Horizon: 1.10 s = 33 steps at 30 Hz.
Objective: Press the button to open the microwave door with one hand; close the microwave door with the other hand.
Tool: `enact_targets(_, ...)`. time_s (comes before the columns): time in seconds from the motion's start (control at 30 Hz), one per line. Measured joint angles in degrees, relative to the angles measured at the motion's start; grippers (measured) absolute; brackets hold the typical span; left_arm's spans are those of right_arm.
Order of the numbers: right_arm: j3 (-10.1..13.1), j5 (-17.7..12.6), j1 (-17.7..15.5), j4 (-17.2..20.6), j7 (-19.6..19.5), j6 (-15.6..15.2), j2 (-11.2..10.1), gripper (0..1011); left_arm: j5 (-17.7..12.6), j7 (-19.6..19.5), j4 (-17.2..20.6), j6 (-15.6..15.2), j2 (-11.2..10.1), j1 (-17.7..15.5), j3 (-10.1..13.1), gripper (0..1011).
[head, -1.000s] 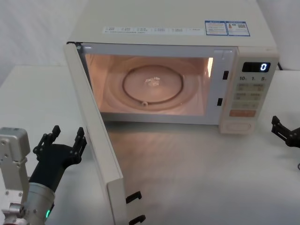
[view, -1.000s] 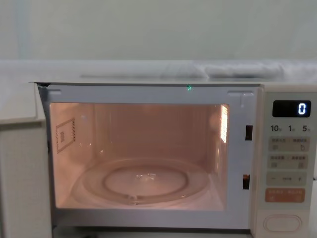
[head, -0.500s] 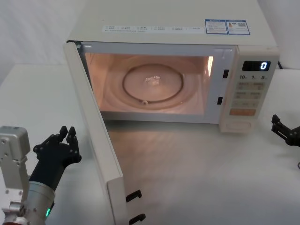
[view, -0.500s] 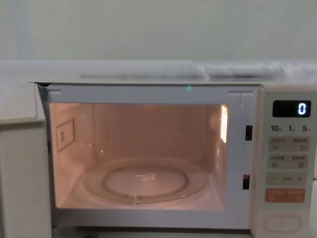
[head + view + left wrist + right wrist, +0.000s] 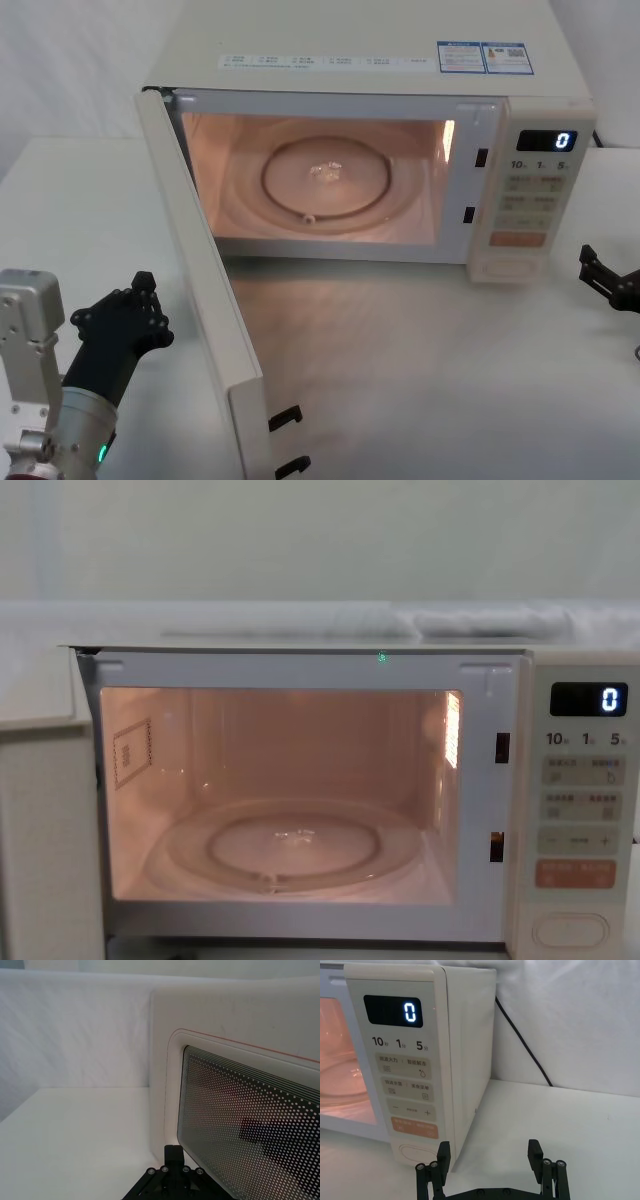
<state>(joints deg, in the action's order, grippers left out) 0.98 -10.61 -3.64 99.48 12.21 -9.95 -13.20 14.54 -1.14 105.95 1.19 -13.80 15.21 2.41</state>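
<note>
The microwave door (image 5: 205,300) stands swung wide open toward me on the left; its dotted dark window (image 5: 240,1125) faces the left wrist camera, and its cream edge (image 5: 45,830) shows at the chest view's left. My left gripper (image 5: 143,284) is shut and empty, just outside the door's outer face, and its tip (image 5: 173,1150) sits near the window's lower corner. The oval cream button (image 5: 508,268) lies at the bottom of the control panel (image 5: 415,1154) (image 5: 570,930). My right gripper (image 5: 602,272) hangs open and empty to the right of the panel (image 5: 489,1156).
The cavity is lit, with a glass turntable (image 5: 325,180) inside. Two black latch hooks (image 5: 285,420) stick out of the door's free edge near me. A black cable (image 5: 520,1040) runs down behind the microwave's right side. White tabletop (image 5: 420,380) lies in front.
My left gripper's fingers have closed from spread wide to fully shut, staying beside the door. The door and the right gripper have not moved.
</note>
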Motion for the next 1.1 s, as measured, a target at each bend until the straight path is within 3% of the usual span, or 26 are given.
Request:
enact_targets(0.27,0.0,0.0,0.0,0.0,0.0,0.0,0.0,1002,-0.04,-0.26,0.16,0.08,-0.09,0.19,-0.15,0)
enact_targets(0.7,0.0,0.0,0.0,0.0,0.0,0.0,0.0,1002,-0.38,-4.24,5.85,0.99,-2.64,4.97,-5.91,0)
enact_targets(0.97,0.0,0.0,0.0,0.0,0.0,0.0,0.0,1002,2.1,-7.17,9.93,0.77,-3.25,7.8,-10.5,0)
enact_targets(1.1,0.0,0.0,-0.01,0.0,0.0,0.0,0.0,1002,5.42,-10.44,12.91,0.06,-3.84,9.07,-12.63,0)
